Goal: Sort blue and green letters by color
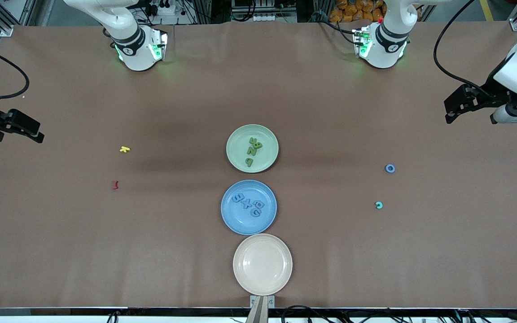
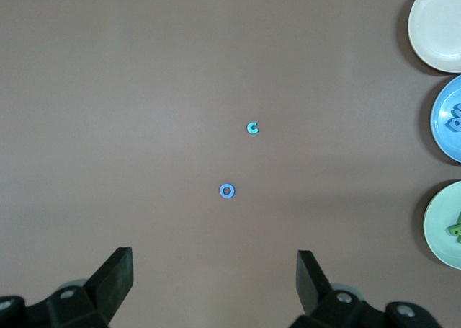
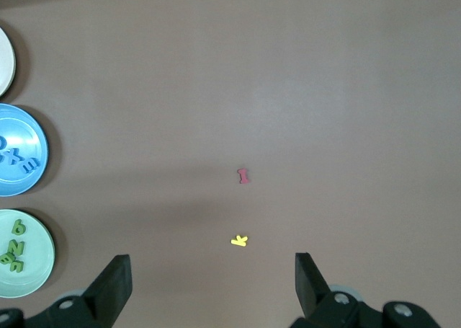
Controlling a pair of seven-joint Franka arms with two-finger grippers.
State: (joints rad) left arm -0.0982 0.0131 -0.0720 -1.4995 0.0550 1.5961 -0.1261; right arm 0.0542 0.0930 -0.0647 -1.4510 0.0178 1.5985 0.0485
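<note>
The sorting is judged nearly done: green letters (image 1: 252,151) are gathered in the green plate (image 1: 235,139), blue letters (image 1: 248,204) in the blue plate (image 1: 231,219) just nearer the camera. A chunky blue ring letter (image 1: 390,168) is left loose toward the left arm's end from the blue plate, so a pick there is called for. The left tool (image 1: 453,110) and right tool (image 1: 32,131) are held released, aloft at the table's ends.
</note>
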